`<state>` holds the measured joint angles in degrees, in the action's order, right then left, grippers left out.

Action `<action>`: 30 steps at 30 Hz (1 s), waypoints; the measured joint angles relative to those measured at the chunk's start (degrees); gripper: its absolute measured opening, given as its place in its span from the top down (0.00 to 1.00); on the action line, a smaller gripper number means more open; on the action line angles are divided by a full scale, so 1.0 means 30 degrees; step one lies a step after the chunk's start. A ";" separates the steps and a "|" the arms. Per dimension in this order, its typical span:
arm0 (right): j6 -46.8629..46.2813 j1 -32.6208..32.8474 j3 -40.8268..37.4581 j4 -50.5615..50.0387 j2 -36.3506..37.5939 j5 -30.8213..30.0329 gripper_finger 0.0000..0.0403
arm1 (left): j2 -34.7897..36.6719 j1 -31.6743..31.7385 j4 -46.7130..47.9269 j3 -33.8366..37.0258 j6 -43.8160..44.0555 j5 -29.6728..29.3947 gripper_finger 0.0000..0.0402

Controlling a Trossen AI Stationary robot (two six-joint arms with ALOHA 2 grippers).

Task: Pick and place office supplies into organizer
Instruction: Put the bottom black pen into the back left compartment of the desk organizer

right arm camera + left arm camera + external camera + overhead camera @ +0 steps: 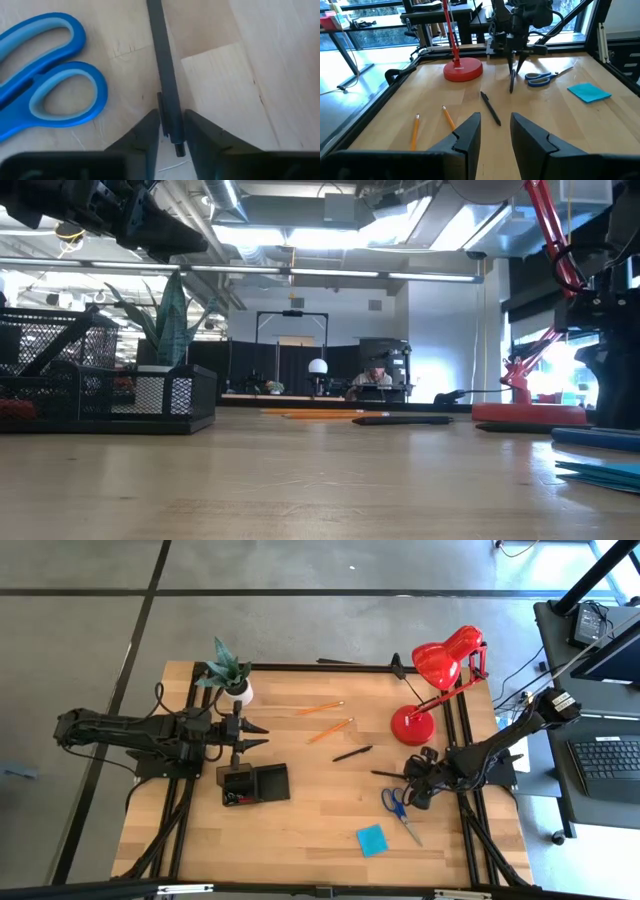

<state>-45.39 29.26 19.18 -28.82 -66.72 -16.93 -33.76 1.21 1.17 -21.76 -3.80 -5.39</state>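
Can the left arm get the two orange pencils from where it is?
Probably yes. The left gripper hangs open above the organizer, and the pencils lie on bare table ahead of it with nothing between. The right gripper is busy far off, around a black pen.

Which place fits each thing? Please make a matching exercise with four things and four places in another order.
Things:
1. scissors
2. sticky pad
3. plant
4. lamp

Places:
A. far right corner of table
B. beside the right gripper
C. far left corner of table
D. near edge, right of the middle

Pairs: 1-B, 2-D, 3-C, 4-A
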 joint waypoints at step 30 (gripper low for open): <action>0.4836 -0.0563 0.5206 -0.0084 0.0226 -0.4272 0.90 | 0.0002 -0.0007 0.0102 0.0000 -0.0004 0.0015 0.76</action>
<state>-30.88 27.57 34.80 -29.07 -66.04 -29.75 -33.75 1.19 1.48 -21.76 -3.81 -5.34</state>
